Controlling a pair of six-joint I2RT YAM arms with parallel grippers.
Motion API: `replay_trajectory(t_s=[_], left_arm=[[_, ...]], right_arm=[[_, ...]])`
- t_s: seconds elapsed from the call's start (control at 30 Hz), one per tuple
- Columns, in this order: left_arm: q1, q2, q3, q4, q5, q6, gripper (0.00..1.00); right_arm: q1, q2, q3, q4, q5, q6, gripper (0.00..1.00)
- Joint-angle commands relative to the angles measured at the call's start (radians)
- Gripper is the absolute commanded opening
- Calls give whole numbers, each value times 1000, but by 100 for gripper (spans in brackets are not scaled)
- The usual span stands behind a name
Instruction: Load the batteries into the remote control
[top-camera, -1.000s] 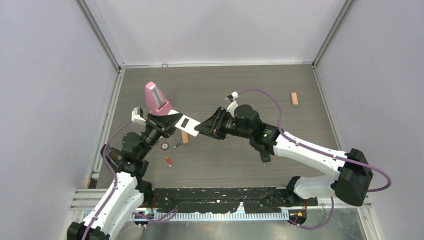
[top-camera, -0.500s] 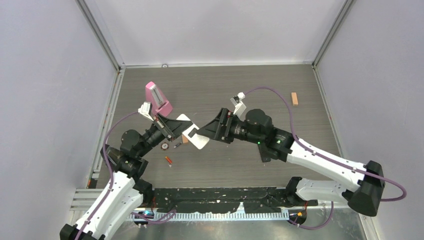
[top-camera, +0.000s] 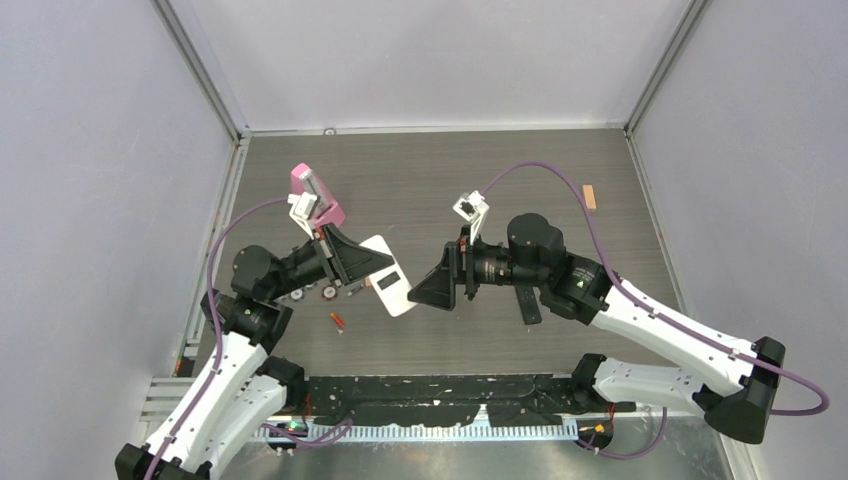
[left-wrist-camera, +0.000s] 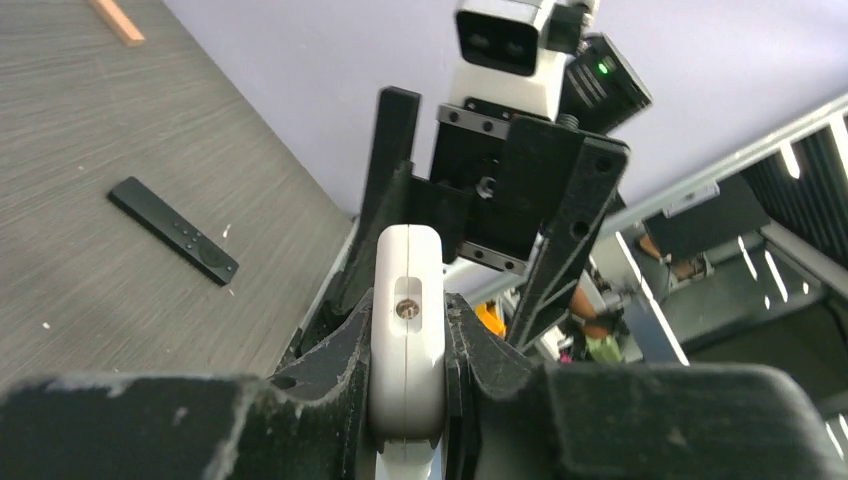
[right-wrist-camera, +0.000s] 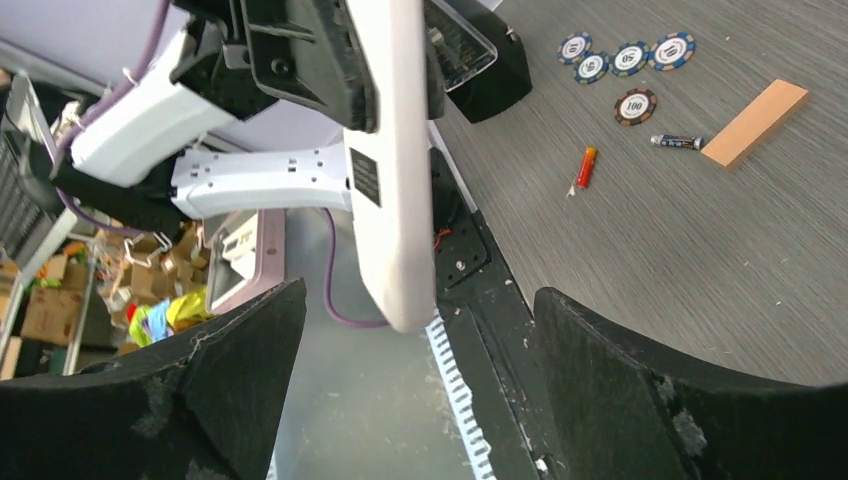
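Observation:
My left gripper (top-camera: 350, 262) is shut on the white remote control (top-camera: 385, 275), which it holds above the table; the left wrist view shows the remote control (left-wrist-camera: 405, 330) pinched edge-on between both jaws. My right gripper (top-camera: 432, 290) stands open just right of the remote's free end, touching nothing. From the right wrist, the remote control (right-wrist-camera: 390, 180) hangs ahead of the wide-apart fingers (right-wrist-camera: 250, 360). An orange-red battery (top-camera: 338, 320) lies on the table below the left gripper, also seen as the battery (right-wrist-camera: 586, 165). A second, darker battery (right-wrist-camera: 677, 142) lies near it.
A black remote (top-camera: 527, 303) lies under the right arm. Poker chips (right-wrist-camera: 635, 104) and a tan wooden block (right-wrist-camera: 755, 122) lie beside the batteries. Another wooden block (top-camera: 591, 196) is at the far right. A pink object (top-camera: 315, 195) stands at the back left.
My right gripper has opened, let go of the white remote and drawn back to the right. The left gripper has kept the remote and swung its free end toward the near side.

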Motion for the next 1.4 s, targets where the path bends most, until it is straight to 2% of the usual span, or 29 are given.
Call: replay_trajectory(t_s=[0.0, 0.3, 0.53, 0.67, 0.73, 0.77, 0.87, 0.93, 0.97, 1.1, 1.2, 1.23, 1.37], left_arm=[[3, 13, 66, 64, 165, 77, 0], [3, 30, 85, 86, 214, 90, 0], [3, 29, 88, 90, 219, 83, 0], [3, 28, 90, 116, 230, 68, 0], [2, 27, 91, 125, 234, 63, 0], [3, 25, 90, 129, 236, 61, 0], [3, 20, 89, 128, 235, 61, 0], [3, 18, 88, 126, 232, 59, 12], [3, 16, 88, 124, 230, 61, 22], [3, -8, 87, 47, 195, 125, 70], [4, -52, 114, -180, 99, 263, 93], [3, -65, 130, -265, 60, 333, 99], [3, -89, 198, -653, -232, 513, 100]], right_arm=[[29, 25, 72, -14, -96, -145, 89], [113, 122, 133, 12, -118, -182, 81], [122, 153, 121, 42, -113, -154, 64], [123, 154, 113, 53, -108, -138, 52], [123, 153, 108, 57, -94, -127, 42], [123, 151, 106, 57, -90, -124, 34], [123, 152, 101, 56, -75, -109, 21], [122, 153, 97, 54, -60, -101, 9], [123, 151, 96, 49, -53, -94, 7], [118, 130, 83, 33, 20, -67, 5], [91, 98, 70, -2, 100, -49, 5], [72, 89, 65, -15, 139, -50, 5], [-32, 55, 63, -170, 271, -61, 5]])
